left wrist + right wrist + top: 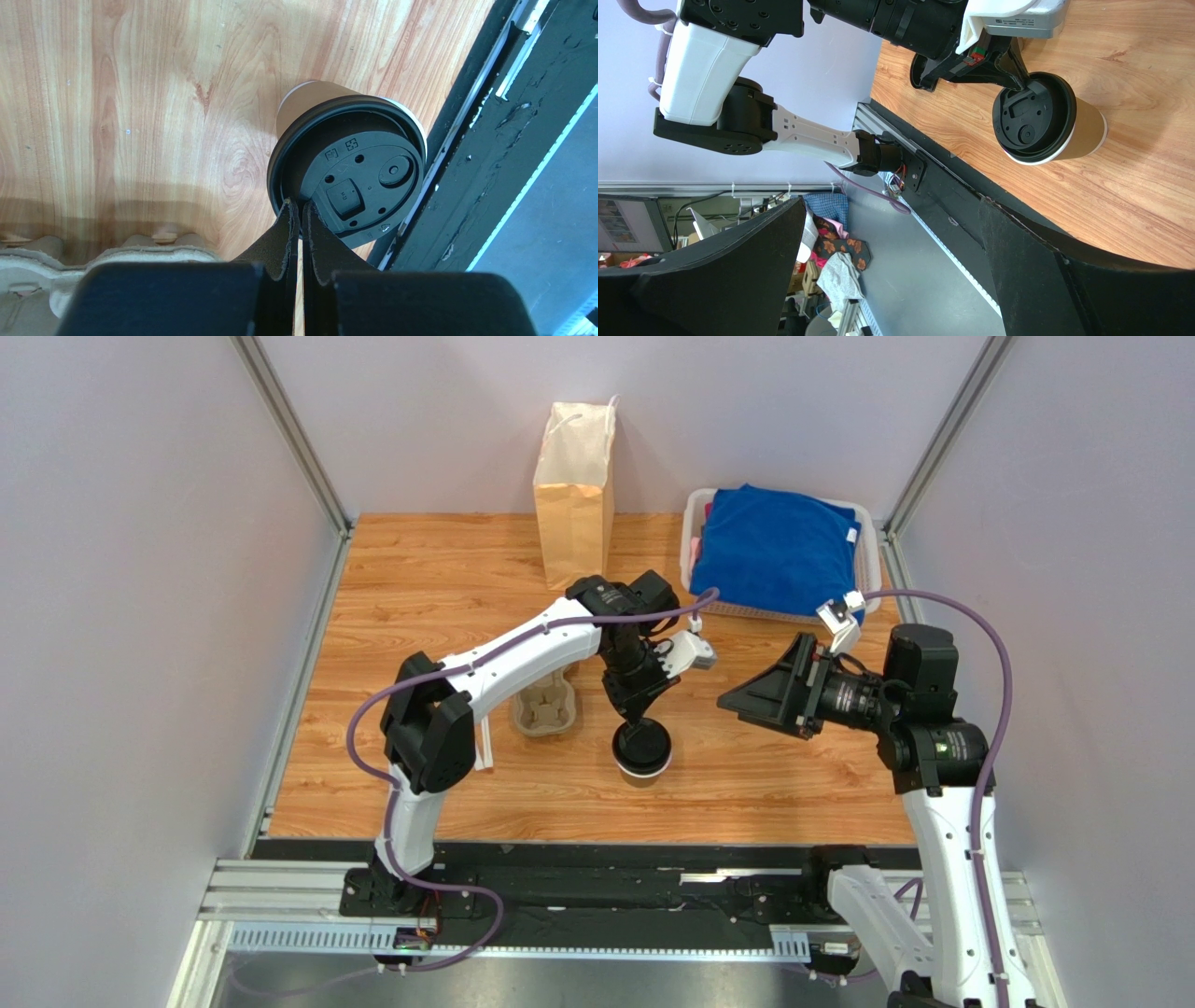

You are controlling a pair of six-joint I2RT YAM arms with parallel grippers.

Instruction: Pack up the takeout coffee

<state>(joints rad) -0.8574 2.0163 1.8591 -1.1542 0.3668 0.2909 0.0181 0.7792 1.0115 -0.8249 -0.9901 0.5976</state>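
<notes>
Black-lidded brown paper cup (pixel 643 753) upright on bench (pixel 421 588), directly under left fingers (pixel 279 245), closed tight, tips touching lid rim; right fingers (pixel 717 280) wide open, empty, farther off.

**Table layout, seen from above**

Near the front edge of the table (pixel 421 602), at the middle, stands the takeout coffee (pixel 643 752), with my left gripper (pixel 300 208) at its lid. A cup carrier (pixel 544 709) lies near on its left. At the back I see a paper bag (pixel 575 490). To the right of the bag, a bin (pixel 693 525) holds a folded cloth (pixel 779 546).
</notes>
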